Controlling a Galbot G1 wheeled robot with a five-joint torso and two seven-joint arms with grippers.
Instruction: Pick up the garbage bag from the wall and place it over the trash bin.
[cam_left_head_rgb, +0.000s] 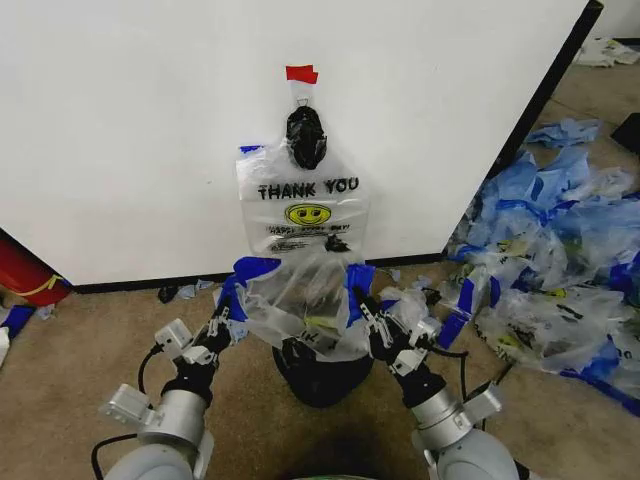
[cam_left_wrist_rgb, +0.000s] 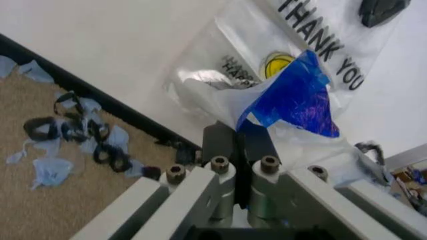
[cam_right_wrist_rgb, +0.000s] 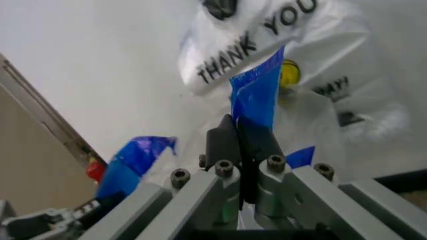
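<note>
Both arms are reaching forward and up from the lower edge of the head view, elbows low, wrists angled inward toward each other. The left gripper (cam_left_head_rgb: 228, 312) is pinching a blue bag handle (cam_left_wrist_rgb: 293, 97) with fingers pressed together. The right gripper (cam_left_head_rgb: 366, 312) is clamping the other blue handle (cam_right_wrist_rgb: 257, 92) likewise.

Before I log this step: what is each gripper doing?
Left gripper: shut on a blue handle of the garbage bag.
Right gripper: shut on the bag's other blue handle.
</note>
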